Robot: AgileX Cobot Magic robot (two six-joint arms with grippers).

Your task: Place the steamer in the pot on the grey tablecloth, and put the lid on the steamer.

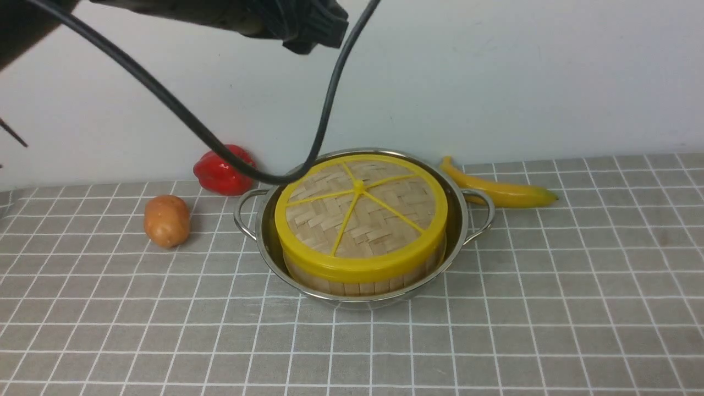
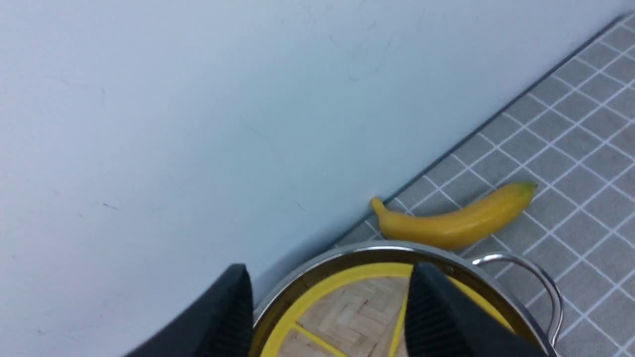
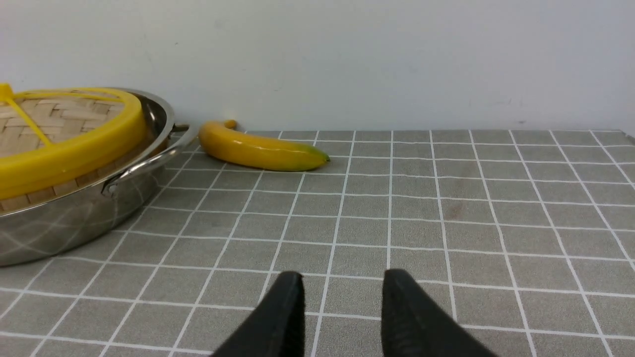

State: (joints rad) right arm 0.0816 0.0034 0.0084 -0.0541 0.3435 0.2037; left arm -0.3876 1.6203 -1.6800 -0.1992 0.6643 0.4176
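Note:
The shiny steel pot (image 1: 363, 301) stands mid-table on the grey tablecloth (image 1: 550, 308). Inside it sits the bamboo steamer (image 1: 357, 287), and only its strip wall shows. The woven lid (image 1: 363, 220) with yellow rim and spokes lies flat on top of the steamer. My left gripper (image 2: 331, 267) hangs above the lid (image 2: 357, 317), open, with nothing between its fingers (image 2: 431, 307). My right gripper (image 3: 343, 274) is open and empty, low over bare cloth to the right of the pot (image 3: 74, 228). It does not show in the front view.
A banana (image 1: 500, 190) lies behind the pot's right handle by the wall. A red pepper (image 1: 220, 170) and a potato (image 1: 166, 221) sit to the pot's left. A black cable (image 1: 181, 110) from the left arm droops to the lid's back edge.

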